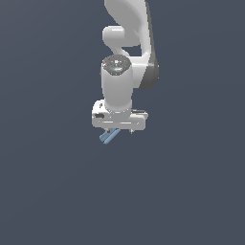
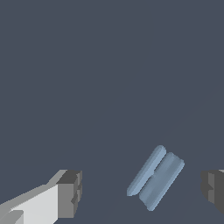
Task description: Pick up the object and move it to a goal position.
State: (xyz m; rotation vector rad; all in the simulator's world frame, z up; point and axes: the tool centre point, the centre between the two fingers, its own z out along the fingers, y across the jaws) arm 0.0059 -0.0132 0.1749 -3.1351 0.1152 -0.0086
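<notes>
The object (image 2: 156,177) is a small light steel-blue grooved bar lying flat on the dark grey floor. In the wrist view it lies between my two dark fingertips (image 2: 70,192), slanted across the gap and nearer the other fingertip. My gripper (image 2: 142,190) is open with the jaws wide apart, touching nothing. In the exterior view the white arm hangs straight down and the gripper (image 1: 118,130) sits right over the object (image 1: 110,137), whose end pokes out below the hand toward the exterior view's left. The fingers are mostly hidden under the hand there.
A plain dark grey floor (image 1: 191,191) fills both views. No other objects, walls or edges show.
</notes>
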